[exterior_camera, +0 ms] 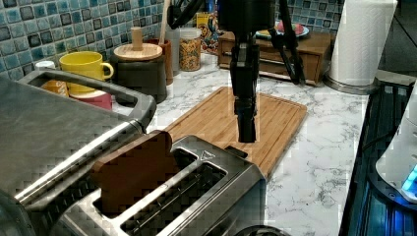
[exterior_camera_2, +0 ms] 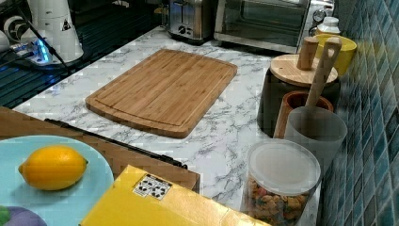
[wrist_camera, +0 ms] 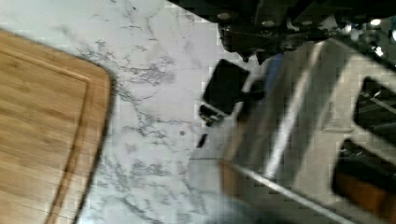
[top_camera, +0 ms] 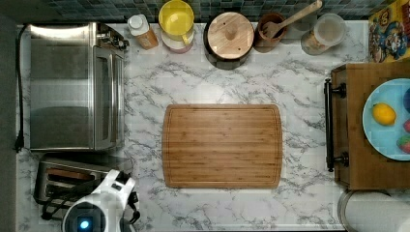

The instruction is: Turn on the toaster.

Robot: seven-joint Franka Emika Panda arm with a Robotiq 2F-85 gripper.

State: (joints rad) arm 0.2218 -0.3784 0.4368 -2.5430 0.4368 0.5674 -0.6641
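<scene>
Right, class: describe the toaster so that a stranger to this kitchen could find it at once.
Start at the big steel toaster oven on the marble counter. The toaster sits right beside it, near the cutting board. It is the smaller steel box with two long top slots, a brown slice sticking out of one.

The toaster [exterior_camera: 196, 196] is a small boxy brushed-steel box standing upright on the marble counter [exterior_camera: 314, 162], with two long parallel slots in its top. A brown slice of bread [exterior_camera: 133, 172] stands tall out of one slot. Its black lever [wrist_camera: 225, 86] juts from the end face. The dark fingers [exterior_camera: 246, 123] hang just above that lever end.
</scene>
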